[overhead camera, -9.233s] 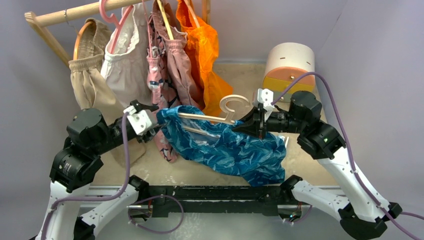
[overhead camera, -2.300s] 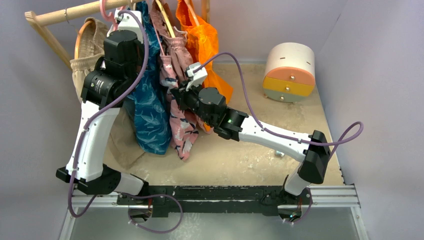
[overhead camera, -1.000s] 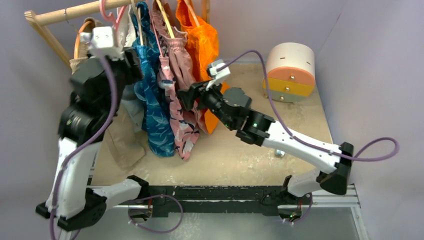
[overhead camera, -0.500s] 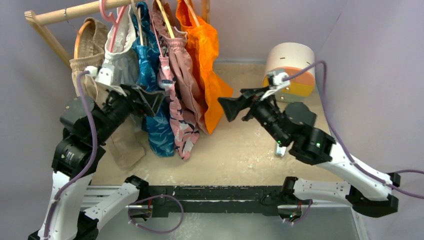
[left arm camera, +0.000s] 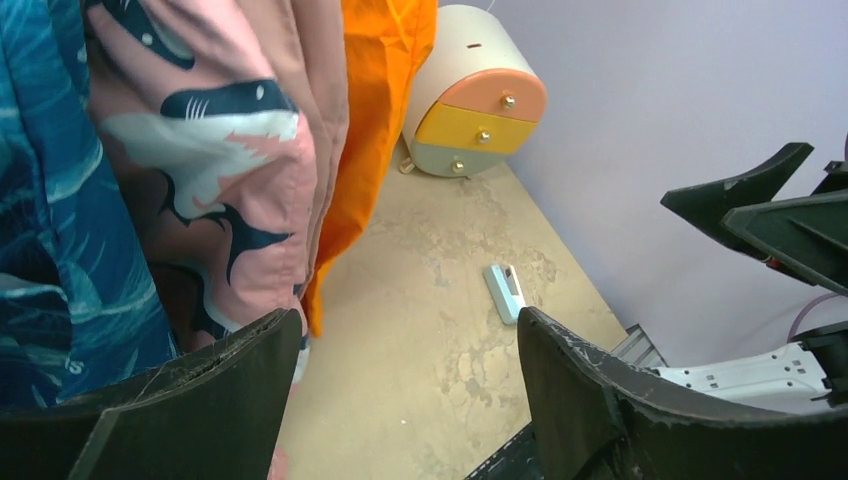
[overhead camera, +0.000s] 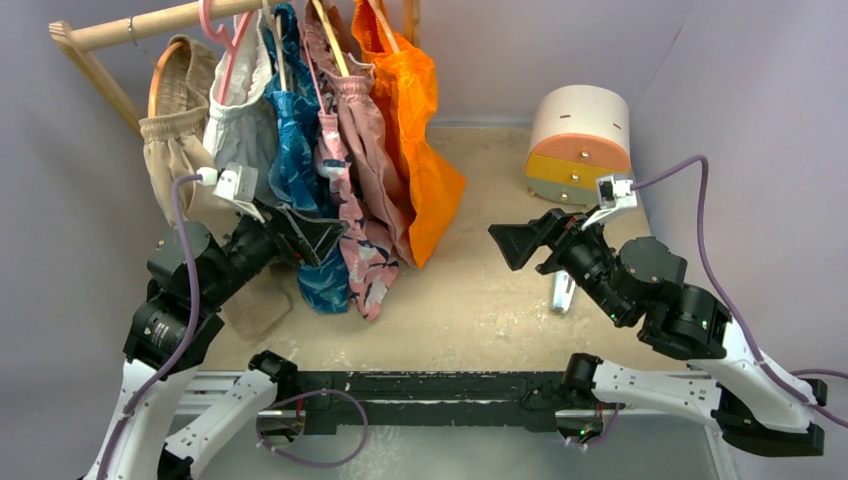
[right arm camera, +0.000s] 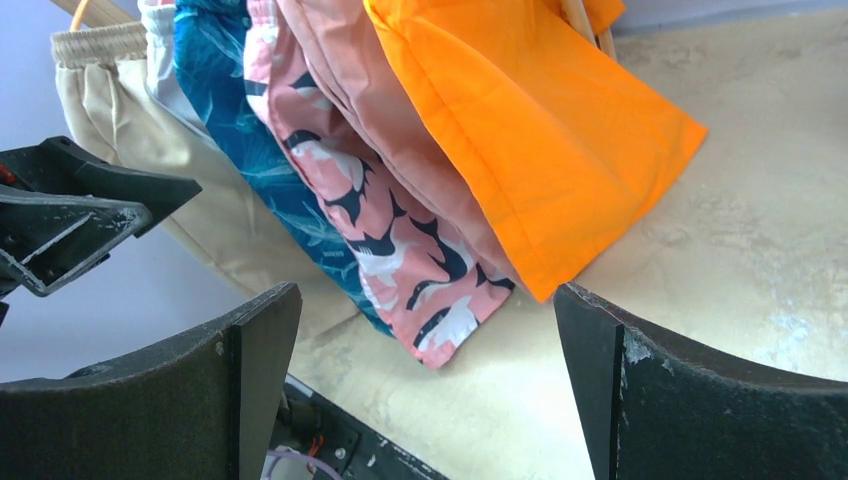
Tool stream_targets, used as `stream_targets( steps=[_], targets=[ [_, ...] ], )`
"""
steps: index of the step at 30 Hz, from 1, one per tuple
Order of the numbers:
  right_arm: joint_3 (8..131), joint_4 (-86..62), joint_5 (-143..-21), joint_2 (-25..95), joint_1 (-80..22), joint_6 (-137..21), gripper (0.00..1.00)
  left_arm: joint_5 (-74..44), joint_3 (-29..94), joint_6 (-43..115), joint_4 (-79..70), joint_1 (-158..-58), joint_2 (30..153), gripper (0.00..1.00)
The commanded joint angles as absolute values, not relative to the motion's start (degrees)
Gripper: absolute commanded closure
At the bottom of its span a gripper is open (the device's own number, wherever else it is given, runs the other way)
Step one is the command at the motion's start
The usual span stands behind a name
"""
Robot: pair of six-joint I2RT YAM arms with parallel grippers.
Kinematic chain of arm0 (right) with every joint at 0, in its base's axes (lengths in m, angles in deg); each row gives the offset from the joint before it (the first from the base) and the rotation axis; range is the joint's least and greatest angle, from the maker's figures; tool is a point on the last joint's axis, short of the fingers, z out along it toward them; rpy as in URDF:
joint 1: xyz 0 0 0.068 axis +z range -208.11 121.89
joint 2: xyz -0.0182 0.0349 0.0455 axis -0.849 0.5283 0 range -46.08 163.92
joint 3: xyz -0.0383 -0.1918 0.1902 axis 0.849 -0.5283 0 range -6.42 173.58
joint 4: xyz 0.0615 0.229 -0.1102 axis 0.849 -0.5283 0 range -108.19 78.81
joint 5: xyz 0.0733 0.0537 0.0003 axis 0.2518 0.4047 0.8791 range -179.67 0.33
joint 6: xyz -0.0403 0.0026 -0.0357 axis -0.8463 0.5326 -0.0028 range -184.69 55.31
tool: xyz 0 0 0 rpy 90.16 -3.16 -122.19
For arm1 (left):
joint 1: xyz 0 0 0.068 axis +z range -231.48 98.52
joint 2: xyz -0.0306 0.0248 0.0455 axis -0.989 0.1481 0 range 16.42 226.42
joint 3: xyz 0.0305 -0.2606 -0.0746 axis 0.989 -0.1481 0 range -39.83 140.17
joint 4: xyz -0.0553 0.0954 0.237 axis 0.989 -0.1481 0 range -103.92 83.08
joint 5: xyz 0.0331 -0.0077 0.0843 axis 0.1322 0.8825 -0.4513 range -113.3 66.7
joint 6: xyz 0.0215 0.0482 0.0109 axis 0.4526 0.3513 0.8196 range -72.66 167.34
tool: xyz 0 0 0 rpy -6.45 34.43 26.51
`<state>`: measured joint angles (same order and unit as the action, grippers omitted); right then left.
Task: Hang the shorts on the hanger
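Note:
The blue leaf-print shorts (overhead camera: 298,150) hang from the wooden rod, between a white garment and the pink shorts. A sliver of the pale hanger (overhead camera: 279,58) shows at their top; its hook is hidden. My left gripper (overhead camera: 320,238) is open and empty, just in front of the shorts' lower hem. In the left wrist view the shorts (left arm camera: 50,200) are off to the left of the gripper (left arm camera: 410,330). My right gripper (overhead camera: 520,242) is open and empty over the table, well right of the rack. Through its wrist view the shorts (right arm camera: 225,90) hang far ahead of the gripper (right arm camera: 425,300).
On the rod (overhead camera: 150,25) also hang beige shorts (overhead camera: 170,150), a white garment (overhead camera: 235,120), pink shark-print shorts (overhead camera: 355,200) and an orange garment (overhead camera: 415,130). A round drawer unit (overhead camera: 578,140) stands at the back right. A small white object (overhead camera: 562,290) lies near the right arm.
Both arms have pulled back from the rack toward the near edge. Both grippers have opened. The blue shorts stay hanging on the rod.

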<state>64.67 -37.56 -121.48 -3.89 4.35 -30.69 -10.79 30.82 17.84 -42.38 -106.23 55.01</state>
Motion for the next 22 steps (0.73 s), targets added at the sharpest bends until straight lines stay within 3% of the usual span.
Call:
stream_targets(
  steps=[1, 22],
  targets=[
    [63.54, -40.37, -121.66, -6.13, 4.29, -26.59, 0.01, -13.33, 26.66, 13.49, -38.12, -105.96, 52.94, 0.22],
    [62.07, -42.46, -119.46, -8.81, 4.29, -26.59, 0.01, -17.51, 21.50, 12.05, -35.88, -105.94, 51.92, 0.19]
  ],
)
